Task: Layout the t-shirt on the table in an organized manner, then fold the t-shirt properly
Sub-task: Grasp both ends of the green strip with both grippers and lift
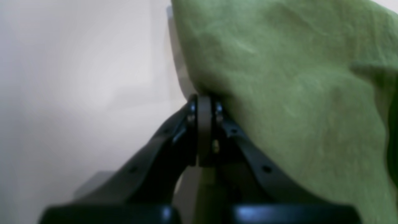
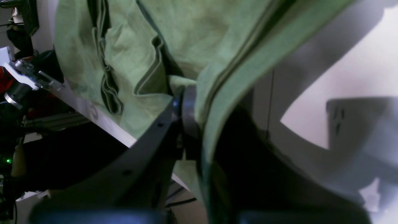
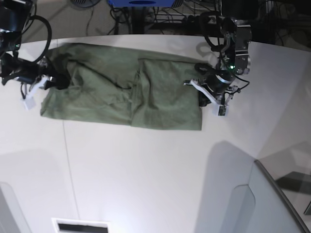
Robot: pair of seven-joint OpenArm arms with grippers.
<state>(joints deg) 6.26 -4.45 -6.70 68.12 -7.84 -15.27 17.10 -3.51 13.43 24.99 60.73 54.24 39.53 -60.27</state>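
Note:
The olive-green t-shirt (image 3: 121,92) lies spread sideways across the far half of the white table (image 3: 146,179), with creases and a fold ridge near its middle. At the shirt's right edge my left gripper (image 3: 200,95) is shut on the fabric; in the left wrist view the fingertips (image 1: 203,101) pinch the edge of the cloth (image 1: 279,77). My right gripper (image 3: 57,80) is at the shirt's left end. In the right wrist view that gripper (image 2: 190,102) clamps a hemmed edge of the bunched cloth (image 2: 186,31), and one finger is hidden under the fabric.
A grey angled panel (image 3: 272,204) rises at the near right corner. A thin dark seam (image 3: 68,160) runs down the table's left part. Cables and equipment (image 3: 146,9) crowd the floor beyond the curved far edge. A slot (image 3: 80,226) sits at the near edge.

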